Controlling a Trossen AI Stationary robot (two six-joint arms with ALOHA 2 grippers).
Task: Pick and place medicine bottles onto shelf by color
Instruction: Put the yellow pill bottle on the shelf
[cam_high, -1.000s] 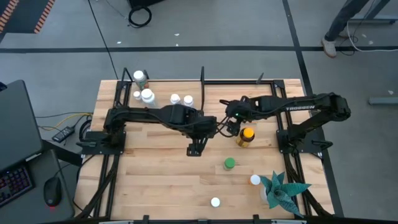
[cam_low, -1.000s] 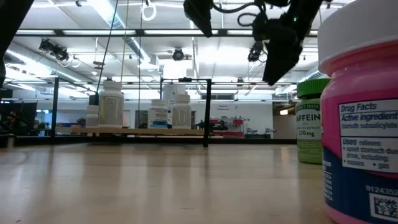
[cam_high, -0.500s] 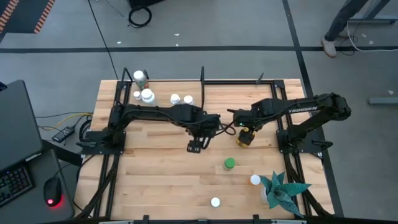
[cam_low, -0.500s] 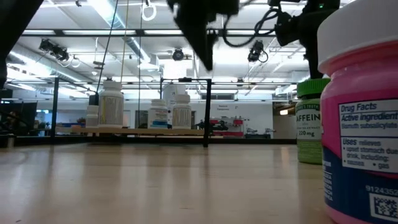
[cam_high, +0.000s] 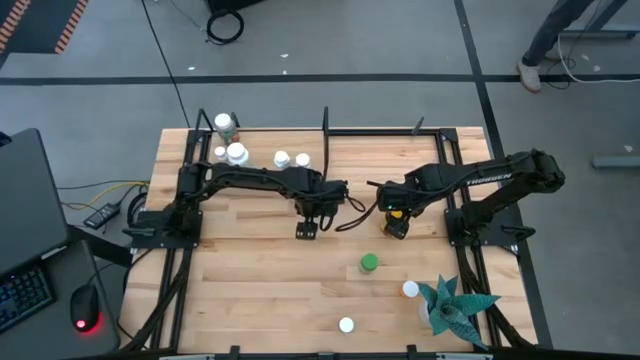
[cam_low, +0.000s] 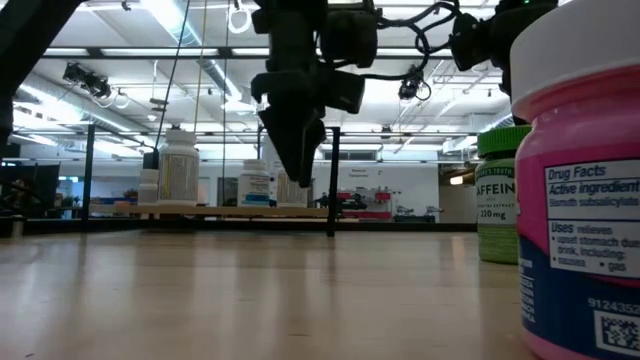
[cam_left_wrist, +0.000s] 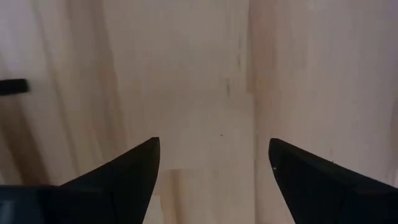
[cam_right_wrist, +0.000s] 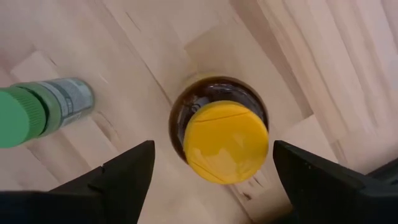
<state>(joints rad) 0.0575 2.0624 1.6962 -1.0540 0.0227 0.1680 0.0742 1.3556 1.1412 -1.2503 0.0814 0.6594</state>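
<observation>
An amber medicine bottle with a yellow cap (cam_right_wrist: 227, 142) stands upright on the tabletop. My right gripper (cam_high: 396, 224) hangs over it, pointing down and open, with one finger to each side of the cap and above it. A green-capped bottle (cam_high: 369, 263) stands nearer the front edge. My left gripper (cam_high: 307, 230) is open and points down over bare wood at mid-table (cam_left_wrist: 214, 93), low above it in the low view (cam_low: 296, 165). White bottles (cam_high: 237, 153) stand on the shelf (cam_low: 230, 210) at the far left.
Two white-capped bottles (cam_high: 346, 325) (cam_high: 410, 289) stand near the front edge. A teal spiky plant (cam_high: 452, 308) fills the front right corner. A pink bottle (cam_low: 580, 230) looms close in the low view. Black frame posts (cam_high: 325, 120) rise along the far edge.
My left gripper has come down toward the tabletop at mid-table, staying open. My right gripper has swung toward the table's right edge, from beside the amber bottle to over it, and has tipped so it points down.
</observation>
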